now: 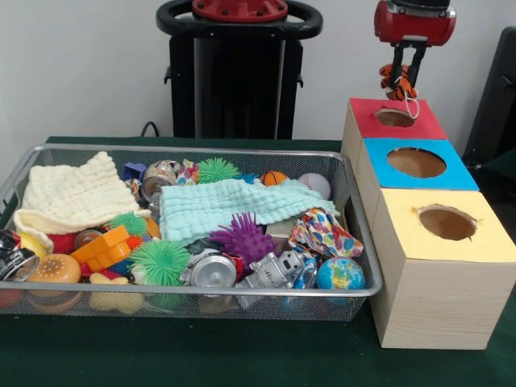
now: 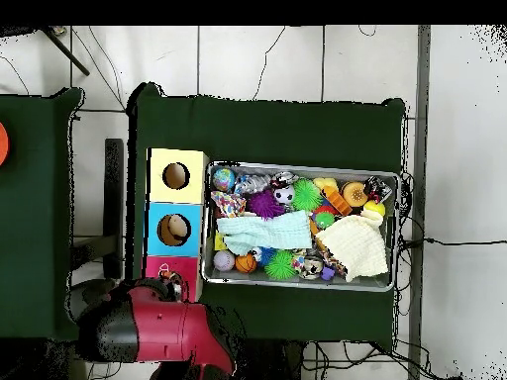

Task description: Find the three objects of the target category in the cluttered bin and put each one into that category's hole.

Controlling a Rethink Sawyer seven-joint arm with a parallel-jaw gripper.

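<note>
Green table (image 1: 242,355), white wall (image 1: 81,64); cluttered bin (image 1: 355,214), gripper (image 1: 401,78) holding striped toy (image 1: 393,81)

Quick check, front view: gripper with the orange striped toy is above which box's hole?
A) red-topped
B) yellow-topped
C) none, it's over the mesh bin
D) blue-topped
A: the gripper, shut on the small orange striped toy, hangs directly above the hole in the red-topped box, the one farthest from the camera, well clear of the blue-topped box, the yellow-topped box and the mesh bin.
</note>
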